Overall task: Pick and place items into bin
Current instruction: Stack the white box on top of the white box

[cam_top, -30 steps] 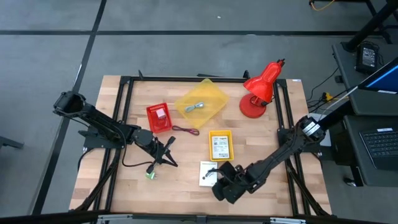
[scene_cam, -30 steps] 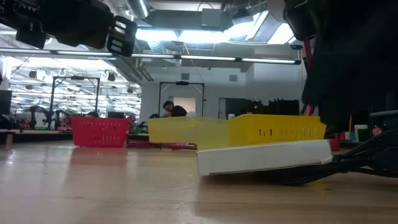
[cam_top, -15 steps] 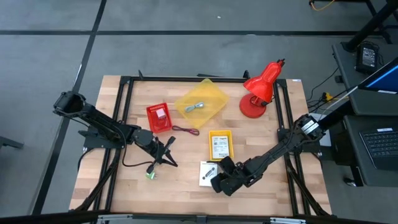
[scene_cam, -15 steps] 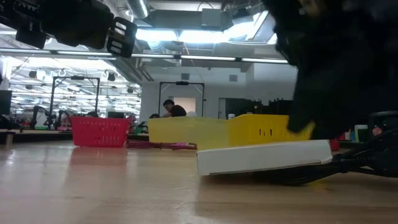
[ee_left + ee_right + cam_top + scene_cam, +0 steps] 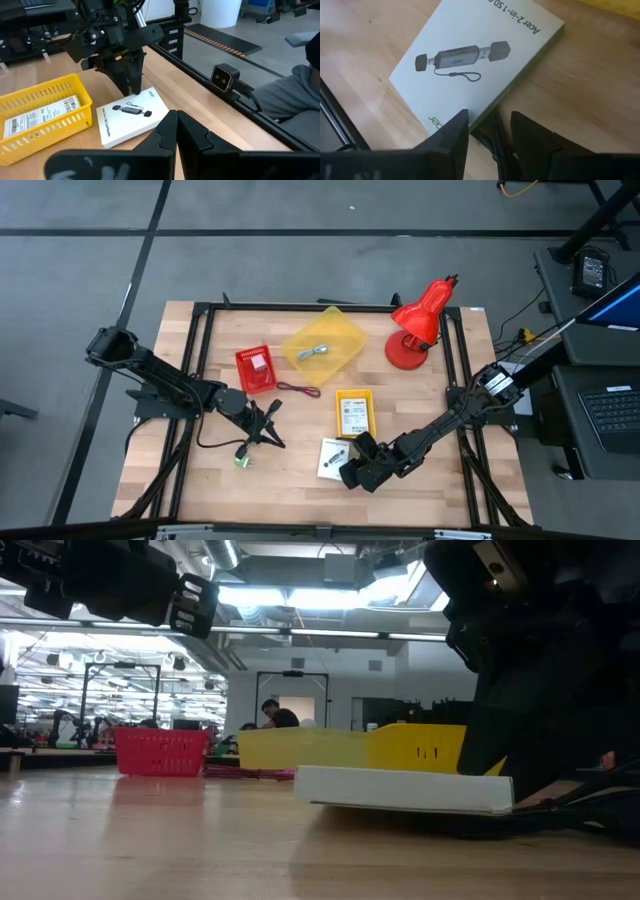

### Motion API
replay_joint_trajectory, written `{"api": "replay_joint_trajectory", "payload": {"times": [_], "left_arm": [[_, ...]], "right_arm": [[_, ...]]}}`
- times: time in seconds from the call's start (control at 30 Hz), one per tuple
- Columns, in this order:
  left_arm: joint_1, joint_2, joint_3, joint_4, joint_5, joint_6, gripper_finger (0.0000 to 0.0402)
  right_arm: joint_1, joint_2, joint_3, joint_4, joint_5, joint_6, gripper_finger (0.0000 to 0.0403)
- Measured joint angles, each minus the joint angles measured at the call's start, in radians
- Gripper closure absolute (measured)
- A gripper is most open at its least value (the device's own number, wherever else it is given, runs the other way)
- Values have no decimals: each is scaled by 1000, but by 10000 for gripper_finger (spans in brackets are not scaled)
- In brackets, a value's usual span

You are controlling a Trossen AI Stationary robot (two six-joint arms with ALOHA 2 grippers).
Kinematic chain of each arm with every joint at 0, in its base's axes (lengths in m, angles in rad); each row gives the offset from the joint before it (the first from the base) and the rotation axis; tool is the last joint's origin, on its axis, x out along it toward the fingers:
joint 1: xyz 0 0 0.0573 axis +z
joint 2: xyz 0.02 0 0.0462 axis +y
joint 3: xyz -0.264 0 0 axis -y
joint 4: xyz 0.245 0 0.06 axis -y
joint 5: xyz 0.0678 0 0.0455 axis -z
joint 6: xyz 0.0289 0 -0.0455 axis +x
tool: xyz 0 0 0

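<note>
A white printed box [image 5: 332, 457] with a card-reader picture lies near the table's near edge, resting partly on a black cord [image 5: 488, 136]. My right gripper [image 5: 350, 470] is open at the box's near-right edge, fingers pointing down. My left gripper [image 5: 264, 425] is shut and hangs above the table left of centre, touching nothing. A small yellow bin [image 5: 355, 412] holds a white labelled packet. A red basket [image 5: 256, 368] holds a white card. A blue-grey strip lies in the pale yellow bin [image 5: 323, 345]. A dark red cord [image 5: 298, 388] and a tiny green object [image 5: 241, 461] lie on the table. My right gripper meets the white box at its edge near one corner [image 5: 479, 119], coming from above and slanting from the table's right. Its fingers [image 5: 451, 135] straddle that edge, one over the box's printed top, the other beside it. The box lies on the table and the black cord.
A red desk lamp [image 5: 420, 325] stands at the far right of the table. A black frame rail [image 5: 200, 360] runs around the tabletop. Bare wood lies along the near edge, left of the box. A person shows in the room beyond the table [image 5: 272, 715].
My right gripper has come down a little, onto the white box's edge. The box has slid a little toward the left and turned about slightly on the table. The left arm has kept still.
</note>
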Motion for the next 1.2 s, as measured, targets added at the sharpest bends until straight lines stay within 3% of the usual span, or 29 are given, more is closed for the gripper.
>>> {"api": "replay_joint_trajectory", "payload": {"times": [0.53,0.87,1.2], "left_arm": [[0,21,0,-111,-11,-87,398],[5,143,2,-17,-12,-87,398],[5,315,94,-24,2,-72,398]], "right_arm": [[0,2,-1,32,36,0,269],[0,2,-1,67,75,0,269],[0,2,-1,88,102,5,269]]}}
